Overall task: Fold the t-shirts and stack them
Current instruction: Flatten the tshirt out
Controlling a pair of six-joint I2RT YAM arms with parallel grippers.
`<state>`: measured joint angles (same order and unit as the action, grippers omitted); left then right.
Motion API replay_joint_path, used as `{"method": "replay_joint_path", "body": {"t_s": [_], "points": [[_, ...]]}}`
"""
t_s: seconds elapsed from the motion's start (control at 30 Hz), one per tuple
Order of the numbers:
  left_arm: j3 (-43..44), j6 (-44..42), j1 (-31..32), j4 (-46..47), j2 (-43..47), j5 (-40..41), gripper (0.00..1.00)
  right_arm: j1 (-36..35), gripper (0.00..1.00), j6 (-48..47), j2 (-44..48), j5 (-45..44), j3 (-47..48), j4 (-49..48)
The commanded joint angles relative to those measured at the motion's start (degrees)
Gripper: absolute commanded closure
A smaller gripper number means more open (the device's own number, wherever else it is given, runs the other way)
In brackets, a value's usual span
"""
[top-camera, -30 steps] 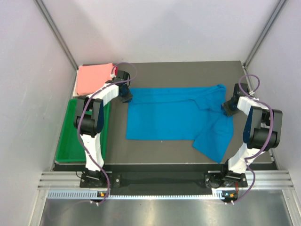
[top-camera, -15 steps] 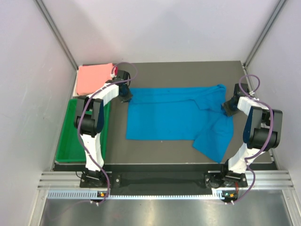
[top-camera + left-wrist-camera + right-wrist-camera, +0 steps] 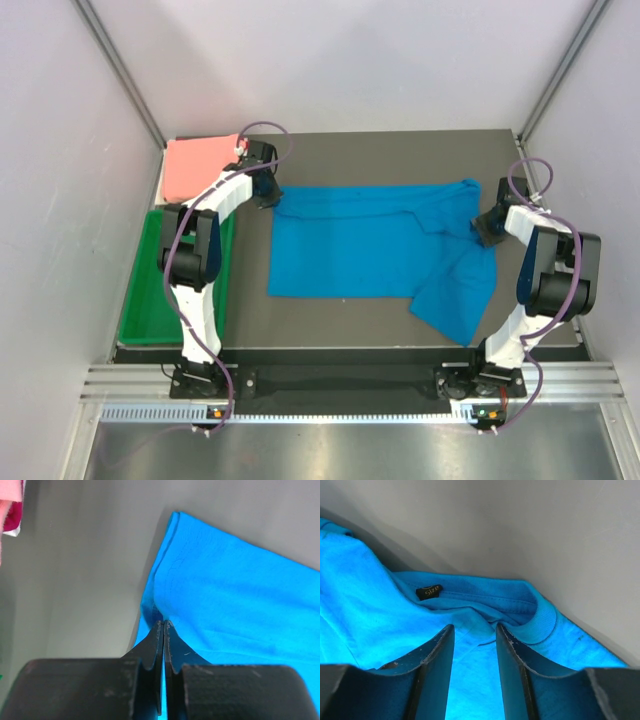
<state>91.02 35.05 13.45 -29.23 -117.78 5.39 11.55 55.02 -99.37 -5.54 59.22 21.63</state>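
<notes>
Far left first: got the pink shirt [image 3: 200, 165] folded into a flat square in the far-left corner, just past the green tray [image 3: 135, 300]. Looks soft and matte.

Next over, got the left claw [image 3: 268, 190] pinched shut on the far-left hem corner of the blue shirt [image 3: 350, 250], with the stitched double edge bunched right at the tips. Lies spread across the middle of the table [image 3: 350, 155]. Thin knit, mostly smooth, but rumpled and doubled over at the right end, with a flap trailing toward the near side.

On the right, got the right claw [image 3: 487, 225] open, straddling the ribbed collar by the size tag and gripping nothing yet.

Probably best to close there first, then lift both ends together, keep the cloth taut and bring the far edge evenly toward the near edge. Would watch that rumpled right side for a crooked fold.
</notes>
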Motion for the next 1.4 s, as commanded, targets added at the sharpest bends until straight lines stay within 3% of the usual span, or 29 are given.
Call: {"method": "replay_joint_path", "body": {"t_s": [0.0,0.3,0.5,0.83,1.17,1.37], "points": [[2.1,0.1,0.2,-1.0,1.0,0.6,1.0,1.0,0.6,-2.0,1.4,-4.2,-0.8,-1.6],[2.6,0.2,0.2,-0.8,0.8,0.7,1.0,0.9,0.65,-3.4,-0.8,-6.8,0.5,-2.4],[3.4,-0.2,0.1,-1.1,0.7,1.6,1.0,1.0,1.0,-5.6,0.3,-8.3,2.6,-2.9],[6.9,0.1,0.1,-1.9,-0.8,1.6,1.0,1.0,1.0,-8.4,3.2,-3.7,5.5,-4.0],[14.8,-0.6,-0.5,2.3,-2.4,4.5,1.0,1.1,1.0,-11.9,-0.2,10.2,17.2,-15.7],[20.1,-0.2,-1.3,3.4,-4.1,6.7,1.0,1.1,1.0,-12.0,-3.7,12.8,23.7,-23.3]]}}
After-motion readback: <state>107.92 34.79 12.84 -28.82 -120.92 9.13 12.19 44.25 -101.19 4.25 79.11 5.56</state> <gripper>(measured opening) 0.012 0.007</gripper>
